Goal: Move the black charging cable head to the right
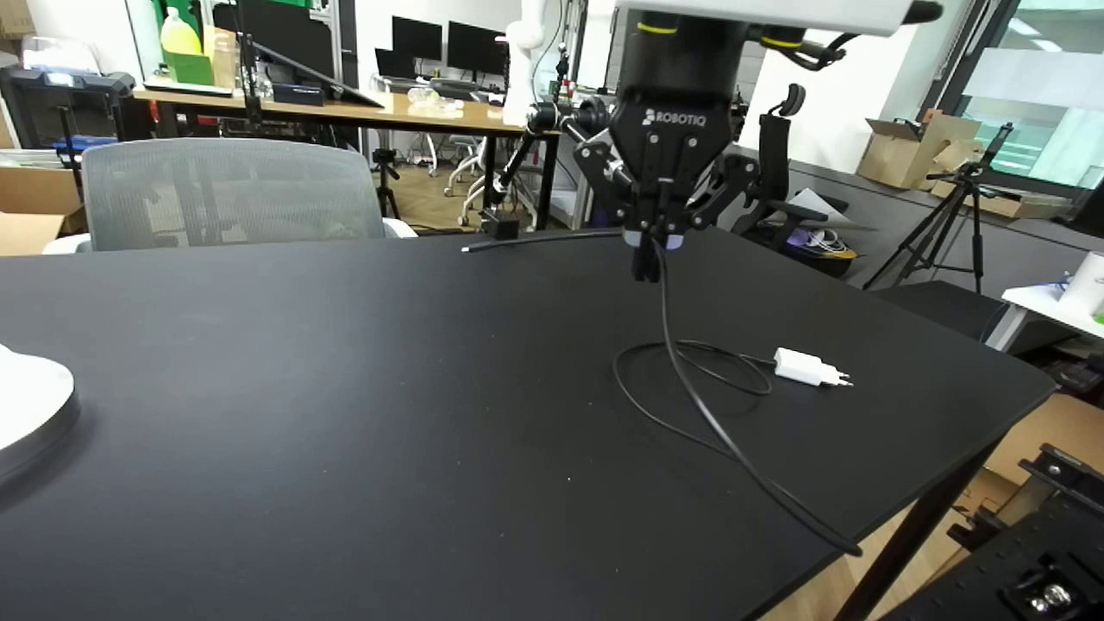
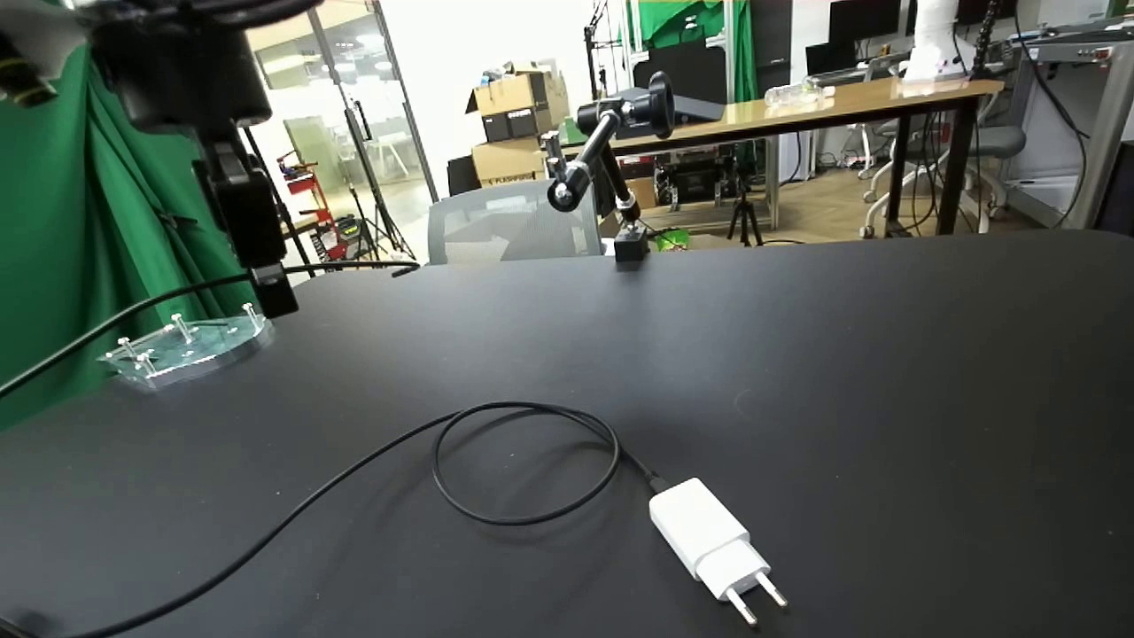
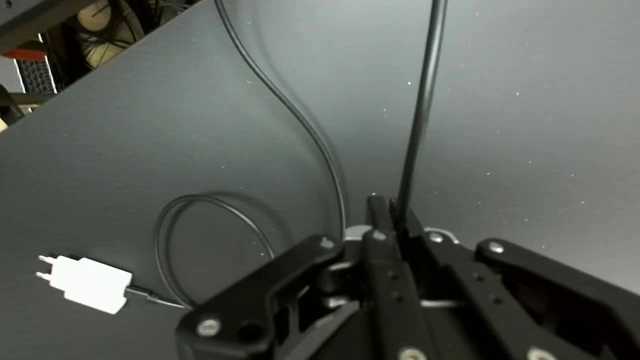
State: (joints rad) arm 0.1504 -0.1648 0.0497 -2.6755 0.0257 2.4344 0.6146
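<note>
A thin black charging cable (image 1: 709, 416) runs from a white plug adapter (image 1: 806, 368) on the black table, loops, then rises to my gripper (image 1: 653, 259). The cable also shows in an exterior view (image 2: 509, 522) and in the wrist view (image 3: 425, 95); the adapter also shows there (image 2: 709, 536) (image 3: 92, 285). My gripper (image 2: 276, 291) is shut on the cable above the table, with the cable between its fingertips (image 3: 395, 207). The cable head (image 1: 485, 246), with a small light tip, sticks out beyond the fingers; it also shows in an exterior view (image 2: 406, 268).
A dark clamp arm stands on a square base (image 1: 500, 225) at the table's far edge; the base also shows here (image 2: 631, 245). A clear plate with bolts (image 2: 186, 350) lies at the table's side. A white rounded object (image 1: 34, 392) and a mesh chair (image 1: 233, 194) are in view.
</note>
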